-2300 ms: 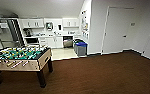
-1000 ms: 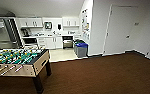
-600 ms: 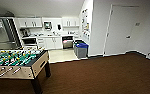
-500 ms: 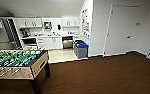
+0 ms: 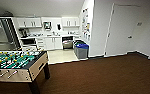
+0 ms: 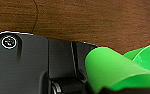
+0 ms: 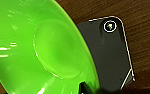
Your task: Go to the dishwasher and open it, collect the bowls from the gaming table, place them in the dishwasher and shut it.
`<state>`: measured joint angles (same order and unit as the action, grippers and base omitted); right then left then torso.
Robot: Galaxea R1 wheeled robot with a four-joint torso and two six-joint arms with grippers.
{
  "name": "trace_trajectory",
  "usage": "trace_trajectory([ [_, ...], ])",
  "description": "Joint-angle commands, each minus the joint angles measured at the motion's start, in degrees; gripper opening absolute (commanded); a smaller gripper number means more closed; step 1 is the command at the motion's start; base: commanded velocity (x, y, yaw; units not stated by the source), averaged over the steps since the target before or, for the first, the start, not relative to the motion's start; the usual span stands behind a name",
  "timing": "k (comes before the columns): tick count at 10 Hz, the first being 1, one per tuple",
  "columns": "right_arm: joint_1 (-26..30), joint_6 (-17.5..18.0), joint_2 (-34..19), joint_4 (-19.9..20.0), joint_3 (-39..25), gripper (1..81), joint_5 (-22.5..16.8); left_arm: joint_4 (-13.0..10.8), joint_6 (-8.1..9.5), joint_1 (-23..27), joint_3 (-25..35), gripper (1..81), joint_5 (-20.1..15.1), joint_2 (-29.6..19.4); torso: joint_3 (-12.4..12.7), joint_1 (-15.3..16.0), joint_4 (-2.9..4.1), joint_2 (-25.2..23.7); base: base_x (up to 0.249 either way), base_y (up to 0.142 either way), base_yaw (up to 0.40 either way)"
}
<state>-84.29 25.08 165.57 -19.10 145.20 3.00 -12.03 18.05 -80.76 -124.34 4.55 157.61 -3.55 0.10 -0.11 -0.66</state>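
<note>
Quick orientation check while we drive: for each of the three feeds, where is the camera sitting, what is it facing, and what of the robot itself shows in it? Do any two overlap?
Head view: high on the robot, facing forward and down across brown carpet to the kitchenette, with the dishwasher at the back and the table-football table near left.
Left wrist view: on the left wrist, looking down at carpet; the robot's dark plate and a green bowl show.
Right wrist view: on the right wrist, facing carpet; a green bowl and the dark plate show.
Shared: both wrist views show green bowl, dark plate and carpet.
</note>
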Motion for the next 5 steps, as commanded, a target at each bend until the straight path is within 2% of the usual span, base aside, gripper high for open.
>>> trace_trajectory([
  [1, 2.93, -0.29, -0.39, -0.85, -0.46, 1.0, -2.56, -0.71, -0.21, 3.28, 1.21, 1.0, -2.00, -0.72, 0.00, 0.00, 0.00, 0.00, 0.135, 0.000, 0.000],
  [2, 2.93, -0.29, -0.39, -0.85, -0.54, 1.0, -2.56, -0.71, -0.21, 3.28, 1.21, 1.0, -2.00, -0.72, 0.00, -0.02, 0.00, -0.02, 0.136, 0.000, 0.000],
  [5, 2.85, -0.29, -0.39, -0.85, -0.46, 1.0, -2.64, -0.71, -0.21, 3.28, 1.12, 1.0, -2.00, -0.72, 0.00, -0.02, 0.00, -0.02, 0.141, -0.072, 0.000],
])
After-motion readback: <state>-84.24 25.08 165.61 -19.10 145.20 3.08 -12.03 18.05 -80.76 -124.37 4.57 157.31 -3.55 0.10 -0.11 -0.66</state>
